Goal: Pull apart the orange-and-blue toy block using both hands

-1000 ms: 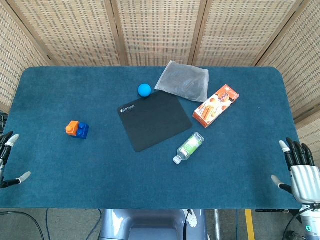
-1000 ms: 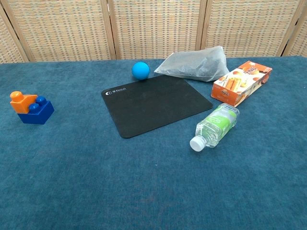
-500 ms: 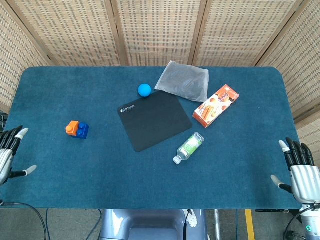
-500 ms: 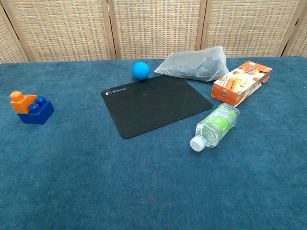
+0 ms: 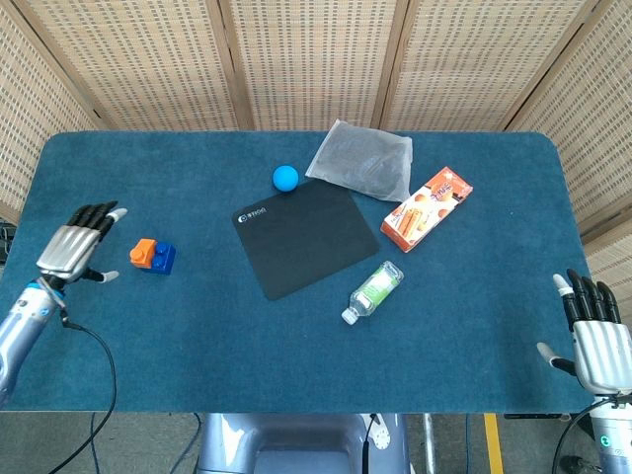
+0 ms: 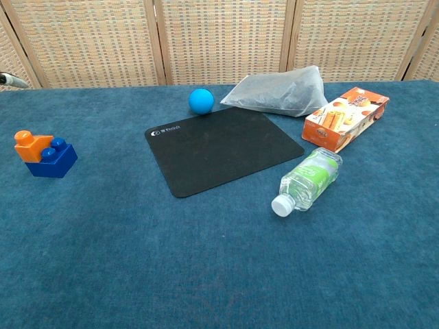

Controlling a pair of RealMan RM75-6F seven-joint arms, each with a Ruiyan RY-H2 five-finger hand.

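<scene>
The orange-and-blue toy block [image 5: 153, 256] sits on the blue table cloth at the left, an orange piece stacked on a blue one; the chest view shows the toy block [image 6: 44, 155] at its left edge. My left hand [image 5: 77, 245] hovers just left of the block, fingers spread, holding nothing and not touching it. In the chest view only a fingertip [image 6: 12, 80] of it shows at the far left. My right hand [image 5: 591, 342] stays at the table's near right corner, fingers apart and empty, far from the block.
A black mouse pad [image 5: 305, 238] lies mid-table with a blue ball [image 5: 285, 178] at its far corner. A grey plastic bag [image 5: 363, 161], an orange snack box [image 5: 427, 208] and a lying water bottle [image 5: 373, 291] occupy the right half.
My left hand has come down from the table's near left edge and moved in over the cloth toward the block. The right hand and the block have stayed put.
</scene>
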